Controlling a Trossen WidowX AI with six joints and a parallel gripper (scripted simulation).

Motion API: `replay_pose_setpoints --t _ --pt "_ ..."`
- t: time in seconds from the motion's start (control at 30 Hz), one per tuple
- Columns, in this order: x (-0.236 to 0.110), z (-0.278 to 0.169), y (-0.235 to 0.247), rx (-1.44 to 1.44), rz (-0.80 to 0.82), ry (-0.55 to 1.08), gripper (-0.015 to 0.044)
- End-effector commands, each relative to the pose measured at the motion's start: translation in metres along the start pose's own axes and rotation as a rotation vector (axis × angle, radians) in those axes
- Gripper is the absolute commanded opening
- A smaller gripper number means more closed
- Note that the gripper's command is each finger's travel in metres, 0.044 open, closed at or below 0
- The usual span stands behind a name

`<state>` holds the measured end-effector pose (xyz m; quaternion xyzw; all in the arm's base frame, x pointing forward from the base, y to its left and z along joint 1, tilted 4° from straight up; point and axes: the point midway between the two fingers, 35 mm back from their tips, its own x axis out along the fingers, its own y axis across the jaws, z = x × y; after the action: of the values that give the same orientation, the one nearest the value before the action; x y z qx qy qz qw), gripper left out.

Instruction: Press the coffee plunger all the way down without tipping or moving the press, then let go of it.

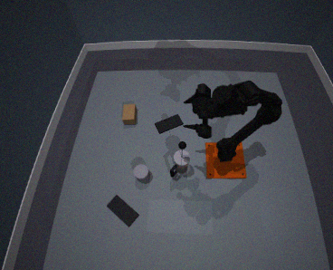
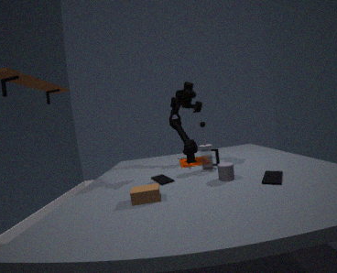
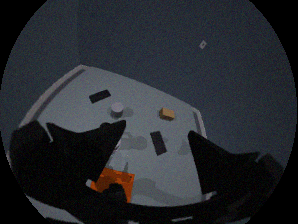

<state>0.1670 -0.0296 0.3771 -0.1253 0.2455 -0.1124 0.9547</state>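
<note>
Coffee press (image 1: 182, 162) stands upright on the table (image 1: 259, 217), just beside the orange base plate (image 1: 239, 174) on which the arm is mounted. Its plunger knob (image 1: 182, 145) sits high on its rod above the lid (clear of everything, in the exterior view a small dark ball in the air). Taking the press as landmark and moving outward: a white cylinder (image 1: 140, 172) stands near it on the side away from the plate, a black flat pad (image 1: 168, 123) lies near it on the table, another black pad (image 1: 122, 210) lies well apart beyond the cylinder, and a tan box (image 1: 129, 113) lies farther off past the first pad. The gripper (image 2: 191, 106) hangs high and off to the side of the press, apart from the knob, fingers spread nearly to their widest and grasping nothing.
</note>
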Motion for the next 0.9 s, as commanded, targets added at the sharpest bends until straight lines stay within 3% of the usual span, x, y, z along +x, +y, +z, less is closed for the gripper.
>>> replay_pose_setpoints --t 0.0,0.1,0.47,0.87 --pt "-0.015 -0.002 0.042 0.071 0.279 -0.065 0.044" --pt "-0.024 -0.003 0.061 0.104 0.417 -0.081 0.044" --pt "0.005 -0.051 0.078 0.103 0.417 -0.082 0.044" --pt "0.012 -0.05 0.083 0.102 0.42 -0.082 0.044"
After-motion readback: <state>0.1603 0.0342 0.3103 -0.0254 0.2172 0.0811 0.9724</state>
